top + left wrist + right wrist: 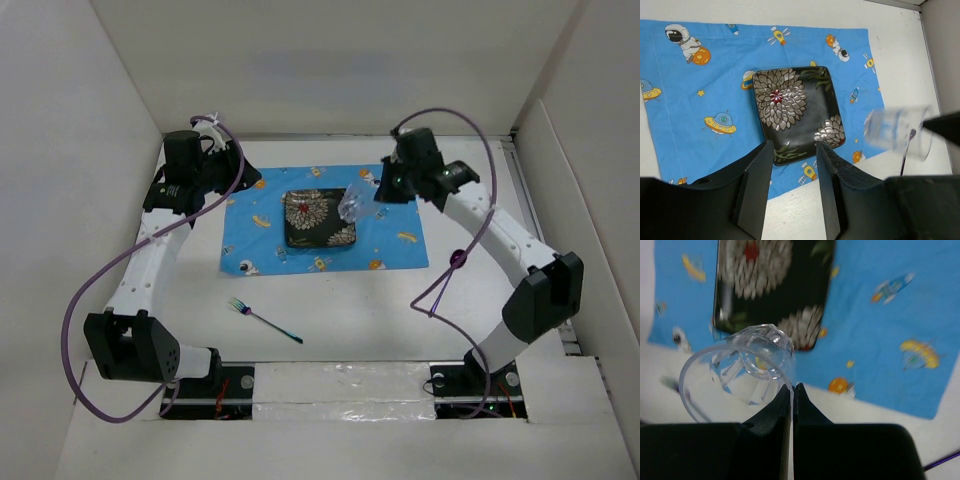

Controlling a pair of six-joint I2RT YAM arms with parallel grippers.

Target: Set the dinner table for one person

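Right gripper (791, 390) pinched on the glass (737, 371) rim, cup hanging to its left. Looks light, slick, breakable; rim wall's the spot. Left gripper (790, 172) apart, empty.

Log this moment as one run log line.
left gripper: jaws open, empty | right gripper: jaws shut on glass rim | plate on placemat | fork on table

Robot lab test cell, not a home: flat matte white rectangular surface (350, 320) boxed by plain white panel walls (80, 150); two white-and-black robot arms (150, 268) bolted on, loose purple cables (66, 330), taped strip (340, 385) behind them. Props: clear ribbed cup (740, 370) pinched in right tool (792, 390), blue cartoon-print placemat cloth (880, 330) below the tool.
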